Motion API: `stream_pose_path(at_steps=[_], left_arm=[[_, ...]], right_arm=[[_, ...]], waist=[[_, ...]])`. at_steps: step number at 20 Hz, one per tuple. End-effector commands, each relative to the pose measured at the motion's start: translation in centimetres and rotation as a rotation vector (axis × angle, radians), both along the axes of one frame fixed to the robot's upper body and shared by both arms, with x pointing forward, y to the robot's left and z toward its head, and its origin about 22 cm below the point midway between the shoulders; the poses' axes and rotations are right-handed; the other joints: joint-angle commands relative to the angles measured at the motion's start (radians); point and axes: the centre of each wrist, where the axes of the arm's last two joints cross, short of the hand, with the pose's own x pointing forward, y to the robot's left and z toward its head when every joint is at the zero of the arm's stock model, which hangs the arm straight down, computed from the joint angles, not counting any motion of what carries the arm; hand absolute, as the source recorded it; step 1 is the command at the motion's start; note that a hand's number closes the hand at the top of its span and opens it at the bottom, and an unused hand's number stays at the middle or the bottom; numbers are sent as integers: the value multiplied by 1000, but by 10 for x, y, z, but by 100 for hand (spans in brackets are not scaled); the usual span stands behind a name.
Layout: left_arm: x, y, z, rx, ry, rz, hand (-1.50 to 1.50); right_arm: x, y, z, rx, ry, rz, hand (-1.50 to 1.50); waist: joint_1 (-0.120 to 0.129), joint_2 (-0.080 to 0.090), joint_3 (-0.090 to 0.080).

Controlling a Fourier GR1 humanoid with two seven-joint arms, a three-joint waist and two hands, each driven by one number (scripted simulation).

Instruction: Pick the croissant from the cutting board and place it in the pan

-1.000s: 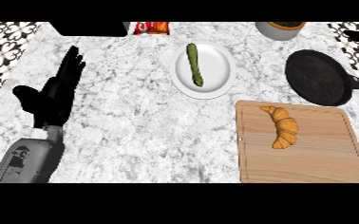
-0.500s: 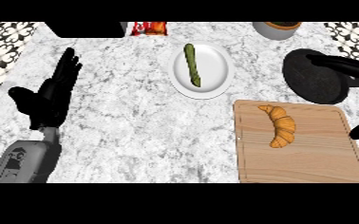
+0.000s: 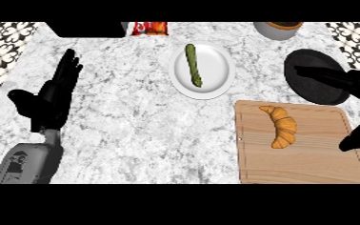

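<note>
A golden croissant [image 3: 280, 126] lies on the wooden cutting board [image 3: 295, 167] at the lower right. The black pan [image 3: 308, 89] sits just behind the board, by the right edge. My right hand [image 3: 336, 77] comes in from the right edge, open; its dark fingers stretch over the pan and its thumb shows lower down, beside the board. It is right of the croissant and does not touch it. My left hand [image 3: 53, 97] rests open at the far left, fingers up.
A white plate [image 3: 215, 74] with a long green vegetable [image 3: 193, 71] stands mid-counter behind the board. A grey bowl [image 3: 277, 29], a red packet [image 3: 150, 27] and a black block [image 3: 88, 28] line the back edge.
My right hand has come into view from the right edge, its fingers now over the pan. The left hand has drifted slightly; the croissant has not moved.
</note>
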Motion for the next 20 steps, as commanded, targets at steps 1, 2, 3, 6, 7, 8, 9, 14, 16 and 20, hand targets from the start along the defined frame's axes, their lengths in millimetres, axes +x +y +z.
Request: stream_pose_path(at_steps=[1, 2, 3, 6, 7, 8, 9, 14, 16, 20], left_arm=[[8, -3, 16, -9, -12, -3, 0], [11, -11, -9, 9, -20, -11, 0], [-14, -15, 0, -8, -5, -18, 0], [-7, -5, 5, 9, -13, -9, 0], [12, 7, -13, 0, -10, -5, 0], [14, -3, 0, 19, -10, -11, 0], [2, -18, -3, 3, 2, -4, 0], [0, 16, 8, 3, -6, -5, 0], [13, -6, -2, 10, 0, -10, 0], [-11, -6, 4, -13, 10, -14, 0]], right_arm=[[15, -6, -10, -37, 21, -48, -150], [11, -13, -10, -63, 28, -43, -150], [8, -4, -17, -90, 44, -34, -150], [11, 11, -33, -100, 75, 2, -150], [19, -3, -20, -100, 79, 13, -150], [10, 2, -39, -101, 78, 12, -150], [18, 11, -46, -110, 105, 28, -150], [14, 15, -55, -139, 93, 75, -150], [13, 28, -38, -171, 96, 93, -150], [5, 42, -51, -210, 79, 73, -150]], waist=[[6, 2, 0], [1, 2, 0], [6, 0, 0], [4, 0, 0], [1, 2, 0], [-1, 1, 0], [6, 1, 0], [3, 0, 0], [-4, 0, 0], [-2, -3, 0]])
